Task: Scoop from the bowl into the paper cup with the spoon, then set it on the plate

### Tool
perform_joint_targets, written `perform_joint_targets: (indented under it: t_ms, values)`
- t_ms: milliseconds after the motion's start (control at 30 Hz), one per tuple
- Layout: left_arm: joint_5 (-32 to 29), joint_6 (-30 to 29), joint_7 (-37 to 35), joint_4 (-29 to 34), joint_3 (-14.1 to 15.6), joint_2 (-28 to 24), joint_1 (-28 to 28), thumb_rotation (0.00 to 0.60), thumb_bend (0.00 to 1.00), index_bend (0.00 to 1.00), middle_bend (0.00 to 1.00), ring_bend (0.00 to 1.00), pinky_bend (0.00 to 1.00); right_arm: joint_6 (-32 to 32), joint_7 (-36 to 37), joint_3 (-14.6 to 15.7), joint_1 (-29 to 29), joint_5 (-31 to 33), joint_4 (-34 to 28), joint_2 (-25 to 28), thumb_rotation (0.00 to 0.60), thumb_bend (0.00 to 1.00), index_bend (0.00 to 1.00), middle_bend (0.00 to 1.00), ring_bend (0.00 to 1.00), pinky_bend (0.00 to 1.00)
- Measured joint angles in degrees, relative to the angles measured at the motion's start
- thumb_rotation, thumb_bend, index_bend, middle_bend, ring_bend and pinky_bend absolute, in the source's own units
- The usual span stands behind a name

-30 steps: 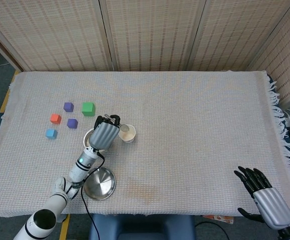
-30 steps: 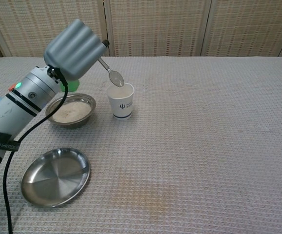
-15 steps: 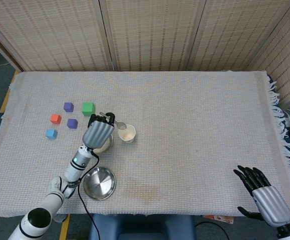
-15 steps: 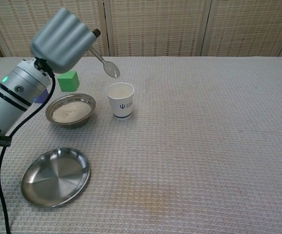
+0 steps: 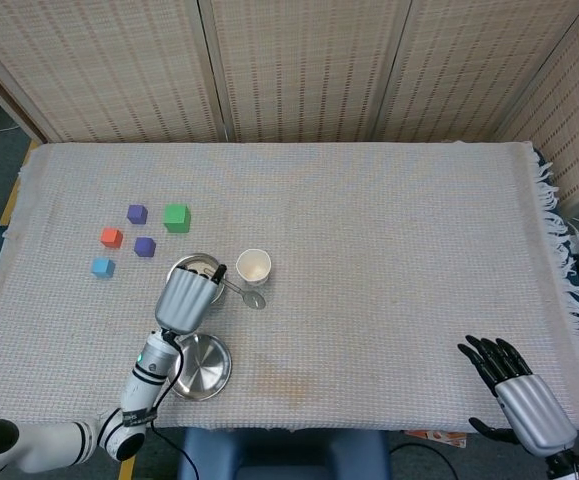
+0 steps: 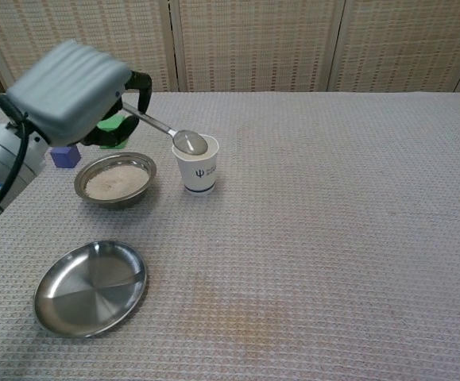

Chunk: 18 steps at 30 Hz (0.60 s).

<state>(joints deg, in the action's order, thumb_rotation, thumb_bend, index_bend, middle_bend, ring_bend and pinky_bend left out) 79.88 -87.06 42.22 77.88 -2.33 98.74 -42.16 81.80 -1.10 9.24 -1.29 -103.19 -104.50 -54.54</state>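
Your left hand [image 6: 71, 91] is grasping the spoon [image 6: 170, 133], its tip reaching toward the paper cup [image 6: 199, 163]; your right hand [image 5: 522, 391] is raised and open.

spoon [image 6: 178, 136]: metal, held off the table by its handle, bowl end out to the right, in front of the cup's rim in the chest view.
paper cup [image 6: 199, 163]: white, dark printed mark, upright on the cloth, just right of the bowl.
bowl [image 6: 115, 178]: shallow metal, holds pale granular contents.
plate [image 6: 90, 287]: round steel dish, nearer the robot than the bowl, close by but apart.
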Motion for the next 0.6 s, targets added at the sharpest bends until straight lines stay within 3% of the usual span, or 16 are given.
perform_joint_targets:
  t_ms: [167,267,400,600]
  values:
    - [-4.6,4.9,6.6,18.9,4.0,-8.6,4.7,0.600,0.64,0.93,1.00,1.00,1.00,1.5,0.4,0.3,0.5,-1.0,0.1,0.2,0.600,0.06,0.00,0.00,0.00,0.00]
    - [-4.8,5.8,8.8,23.0,5.8,-10.9,6.6,0.600,0.64,0.93,1.00,1.00,1.00,1.7,0.7,0.5,0.6,-1.5,0.3,0.3,0.600,0.06,0.00,0.00,0.00,0.00]
    - [-4.3,6.6,9.5,20.3,7.8,-9.9,9.0,0.600,0.64,0.93,1.00,1.00,1.00,1.9,0.9,0.9,0.6,-2.5,0.5,0.3,0.600,0.06,0.00,0.00,0.00,0.00]
    - [-4.5,8.7,8.5,10.8,8.8,-7.0,12.4,0.600,0.61,0.90,1.00,1.00,1.00,3.2,1.0,1.3,1.2,-3.5,0.4,0.4,0.600,0.06,0.00,0.00,0.00,0.00]
